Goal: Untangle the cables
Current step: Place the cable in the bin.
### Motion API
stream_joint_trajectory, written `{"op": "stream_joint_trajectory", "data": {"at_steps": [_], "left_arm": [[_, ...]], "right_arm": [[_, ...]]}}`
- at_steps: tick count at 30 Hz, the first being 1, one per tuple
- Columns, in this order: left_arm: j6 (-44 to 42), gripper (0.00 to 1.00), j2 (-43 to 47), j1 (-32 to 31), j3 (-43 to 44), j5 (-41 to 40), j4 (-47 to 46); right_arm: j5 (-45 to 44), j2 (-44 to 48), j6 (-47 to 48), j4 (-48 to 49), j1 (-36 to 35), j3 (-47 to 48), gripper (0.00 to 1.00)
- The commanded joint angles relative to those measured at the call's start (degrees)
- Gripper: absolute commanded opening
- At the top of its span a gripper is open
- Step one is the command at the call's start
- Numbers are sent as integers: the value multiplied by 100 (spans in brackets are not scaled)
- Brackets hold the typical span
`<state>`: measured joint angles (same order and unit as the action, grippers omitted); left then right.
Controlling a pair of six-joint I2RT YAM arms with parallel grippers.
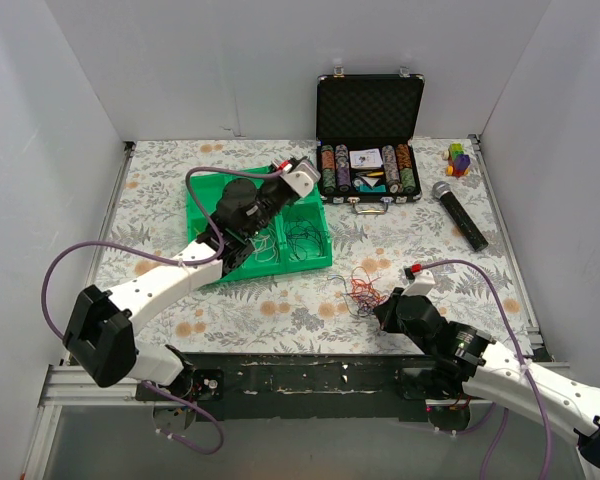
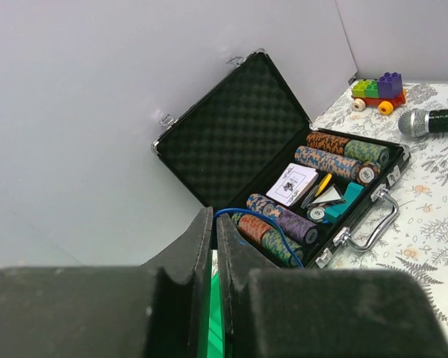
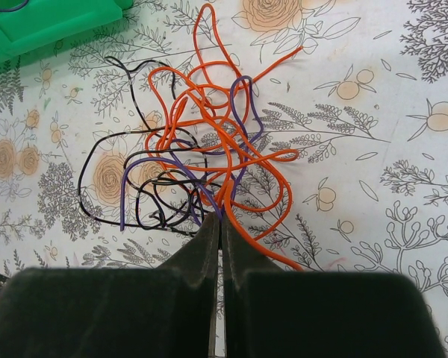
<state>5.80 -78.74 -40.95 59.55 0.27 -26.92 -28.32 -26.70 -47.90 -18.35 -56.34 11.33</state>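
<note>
A tangle of thin orange, purple and black cables (image 3: 201, 149) lies on the flowered tablecloth; it also shows in the top view (image 1: 360, 288). My right gripper (image 3: 220, 218) is shut at the tangle's near edge, pinching purple and orange strands; it sits low on the table in the top view (image 1: 382, 308). My left gripper (image 2: 213, 216) is shut on a thin blue cable (image 2: 278, 233) that loops out from its tips. It is raised over the green tray (image 1: 205, 205) in the top view (image 1: 285, 192). More thin wires (image 1: 305, 238) lie in the tray's compartments.
An open black case (image 1: 370, 110) with poker chips and cards stands at the back, also in the left wrist view (image 2: 239, 134). A microphone (image 1: 460, 213) and a toy block car (image 1: 459, 160) lie at the back right. White walls close in the table.
</note>
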Motion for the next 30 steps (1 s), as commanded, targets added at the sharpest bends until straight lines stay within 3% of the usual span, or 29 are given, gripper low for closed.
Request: {"op": "stream_joint_trajectory", "data": {"at_steps": [1, 9, 30], "left_arm": [[210, 0, -115, -159, -40, -264, -94], [1063, 0, -879, -203, 312, -739, 3], [1064, 0, -1556, -194, -593, -977, 169]], "right_arm": [[-174, 7, -62, -2, -18, 97, 1], [-262, 77, -9, -151, -18, 176, 1], [-130, 77, 0, 147, -18, 185, 1]]}}
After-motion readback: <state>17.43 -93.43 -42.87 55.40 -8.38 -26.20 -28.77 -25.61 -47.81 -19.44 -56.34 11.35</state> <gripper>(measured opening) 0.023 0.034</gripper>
